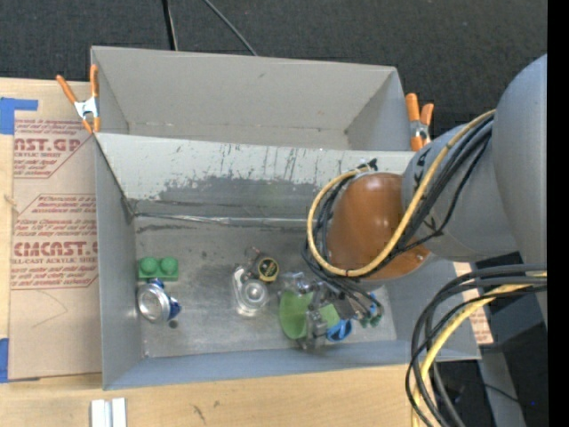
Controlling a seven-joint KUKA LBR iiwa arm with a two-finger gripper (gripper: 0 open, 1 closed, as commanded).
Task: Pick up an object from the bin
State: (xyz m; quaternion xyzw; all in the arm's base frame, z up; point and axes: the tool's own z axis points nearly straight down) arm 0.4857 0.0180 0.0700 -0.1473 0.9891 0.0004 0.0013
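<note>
Though I cannot tell whether the gripper (316, 317) is parted or closed, it sits low beside the green lump (292, 314) by the bin's (116, 238) near wall, where the neighbouring blue piece (338, 330) might get snagged.

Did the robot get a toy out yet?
Not yet. Done: the gripper is down in the bin, at its near right. In hand: it sits at a green lump lying on the floor. Left: lifting it out. Whether the lump is gripped, I cannot tell.
</note>
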